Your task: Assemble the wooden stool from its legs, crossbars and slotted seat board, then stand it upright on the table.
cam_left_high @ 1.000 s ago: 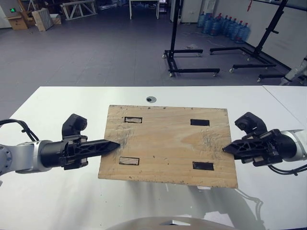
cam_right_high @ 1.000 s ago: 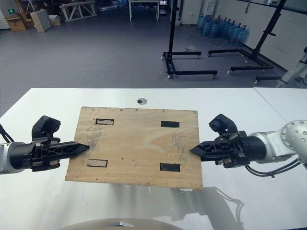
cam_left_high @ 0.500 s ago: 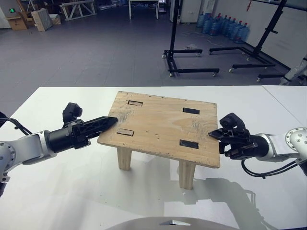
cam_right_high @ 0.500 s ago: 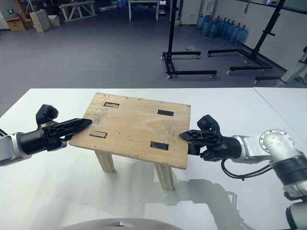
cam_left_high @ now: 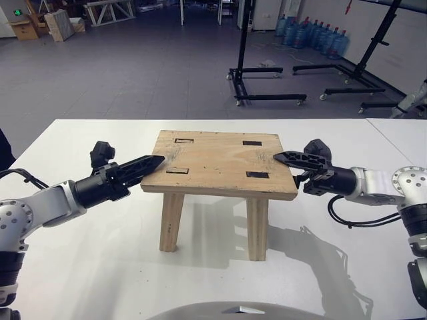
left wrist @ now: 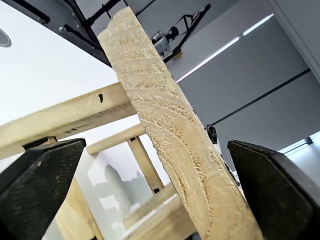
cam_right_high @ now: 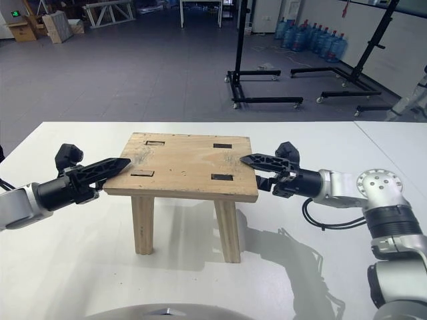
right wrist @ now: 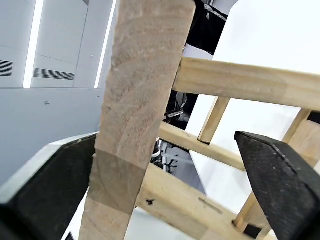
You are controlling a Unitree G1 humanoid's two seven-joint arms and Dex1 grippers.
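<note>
The job looks to be at its last step: the stool (cam_left_high: 256, 223) stands on its legs in the middle of the white bench (cam_left_high: 80, 273), so what seems left is to let it go. At the left, the left hand (cam_left_high: 152, 168) has its fingers spread above and below the left edge of the seat board (cam_left_high: 217, 160), and the left wrist view shows a gap on both sides of the wood. The seat board lies level, slotted face up, its long axis running across the bench from one hand to the other. The legs (cam_left_high: 171, 222) point straight down and the crossbars (right wrist: 240, 82) tie them under the seat. At the right, the right hand (cam_left_high: 288, 168) straddles the right edge, also spread, with one finger close against the wood and the other well clear. The next move likely calls for drawing each hand straight outward, level with the board, so no finger catches an edge and tips or slides the stool.
</note>
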